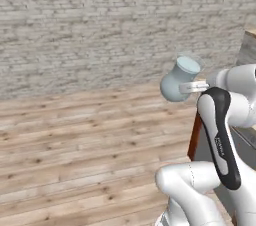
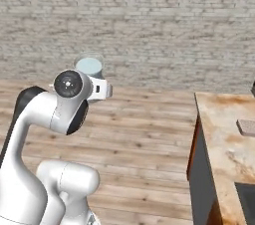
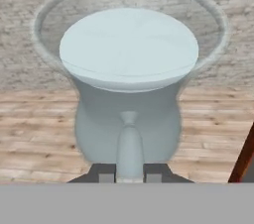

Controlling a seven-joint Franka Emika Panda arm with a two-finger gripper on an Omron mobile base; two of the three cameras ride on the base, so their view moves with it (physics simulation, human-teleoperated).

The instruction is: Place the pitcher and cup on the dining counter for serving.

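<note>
The gripper point(image 3: 129, 177) is seen at the bottom of the hand view, its two dark fingers point(image 3: 103, 174) nearly closed on the handle of the pitcher point(image 3: 129, 94), which stands between them. The pitcher is held directly ahead of the gripper, its round belly just beyond the fingertips and its flared rim above. In the left base view the pitcher point(image 1: 178, 81) is carried in the air, tilted, above the wooden floor point(image 1: 75, 145), with the gripper point(image 1: 189, 88) at its side. In the right base view the pitcher point(image 2: 89, 66) is partly hidden behind the wrist. The dining counter point(image 2: 224, 134) lies well apart from the gripper, to its right and lower, and nothing held touches it.
</note>
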